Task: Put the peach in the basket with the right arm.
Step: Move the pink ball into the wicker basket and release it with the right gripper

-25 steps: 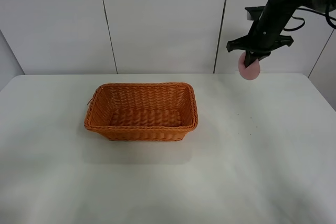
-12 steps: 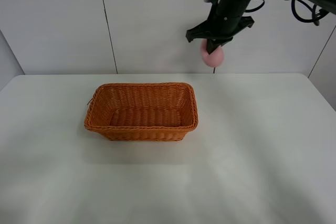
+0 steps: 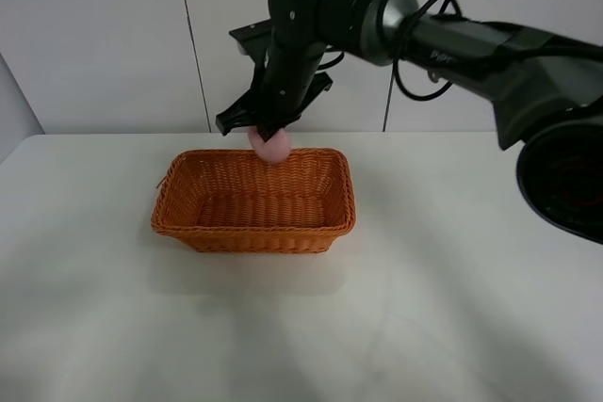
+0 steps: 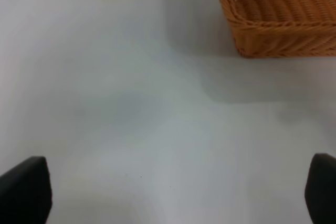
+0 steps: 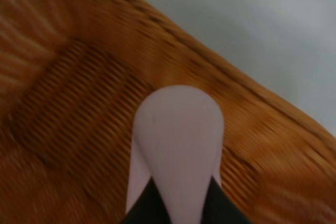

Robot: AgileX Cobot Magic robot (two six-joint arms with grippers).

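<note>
- While hovering above the back rim of the basket (image 3: 254, 233), pinches the peach (image 3: 273, 148) in the right tool (image 3: 269, 136), fingers pressed against the fruit's sides.
- Holds the fruit clear of the table (image 3: 452, 308) and, as far as the high view shows, touching none of the wicker.
- Looks down from the right wrist past the peach onto the basket's woven floor and one flared wall, so roughly over the opening, though nearer an edge than the middle.
- Counts as done, judging by the right arm (image 3: 452, 40) stretched across: the pick-up and most of the carry.
- Leaves to do: probably a short move toward the centre, a lowering, a release, then a retreat.
- Shows the left tool (image 4: 173, 190) spread wide and empty over bare table just beside the basket, taking no part.
</note>
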